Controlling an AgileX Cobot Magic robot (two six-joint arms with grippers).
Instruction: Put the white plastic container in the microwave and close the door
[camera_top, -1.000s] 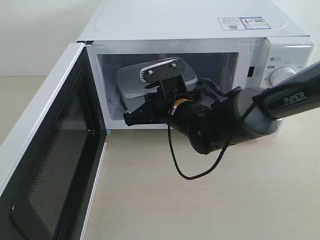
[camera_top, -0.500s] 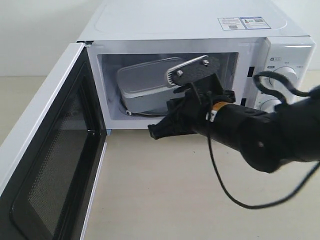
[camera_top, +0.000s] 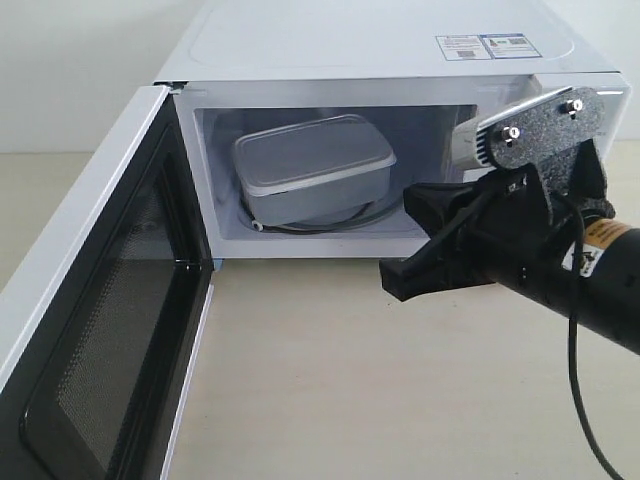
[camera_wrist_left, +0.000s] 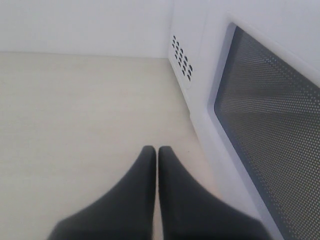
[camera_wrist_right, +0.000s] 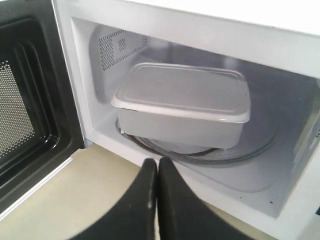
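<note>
The white plastic container (camera_top: 312, 167) (camera_wrist_right: 182, 104) rests inside the microwave (camera_top: 380, 50) on the glass turntable (camera_wrist_right: 250, 150), lid on. The door (camera_top: 95, 320) stands wide open to the left, its black mesh inner face showing (camera_wrist_right: 20, 100). My right gripper (camera_top: 392, 280) (camera_wrist_right: 158, 162) is shut and empty, outside the cavity in front of its lower right opening. My left gripper (camera_wrist_left: 157, 150) is shut and empty over the bare table beside the door's outer window (camera_wrist_left: 272, 130); it does not show in the exterior view.
The microwave's control panel with a round knob (camera_top: 462, 148) is partly hidden behind my right arm. A black cable (camera_top: 578, 400) hangs from that arm. Pale tabletop (camera_top: 350, 400) spreads in front of the microwave; a light wall (camera_top: 80, 70) lies behind.
My right gripper has drawn back out of the cavity and moved to the right, leaving the container on the turntable. The container and door have not moved.
</note>
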